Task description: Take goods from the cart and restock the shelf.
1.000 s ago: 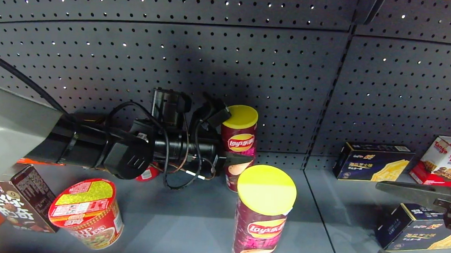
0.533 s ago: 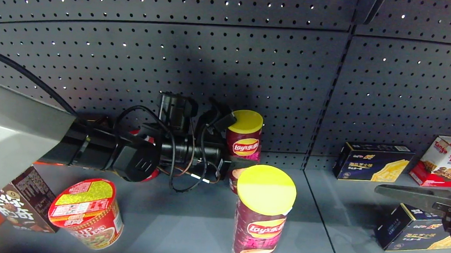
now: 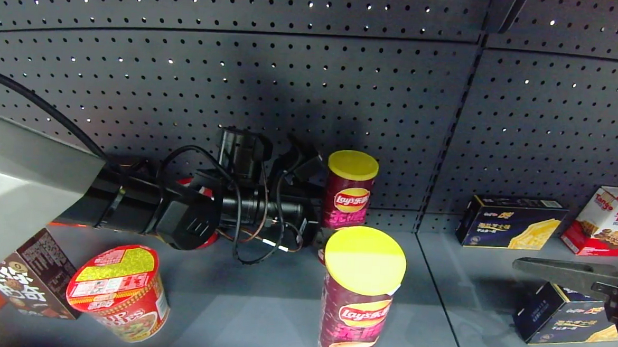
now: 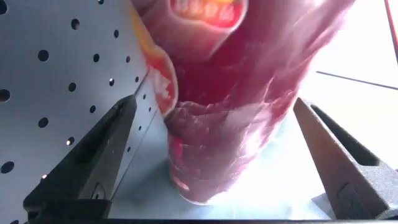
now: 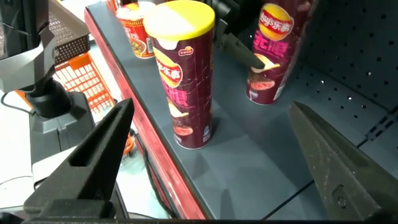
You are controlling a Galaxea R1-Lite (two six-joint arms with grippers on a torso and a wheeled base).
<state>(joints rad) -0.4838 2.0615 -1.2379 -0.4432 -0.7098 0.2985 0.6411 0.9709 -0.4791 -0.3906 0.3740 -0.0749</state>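
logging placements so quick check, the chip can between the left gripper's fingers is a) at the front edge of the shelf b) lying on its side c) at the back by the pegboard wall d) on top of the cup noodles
c: the rear chip can is close to the pegboard wall, behind the front chip can, with the left gripper open around it.

Open shelf floor (image 3: 244, 307) lies between the noodle cup (image 3: 117, 290) and the front chip can (image 3: 361, 298).
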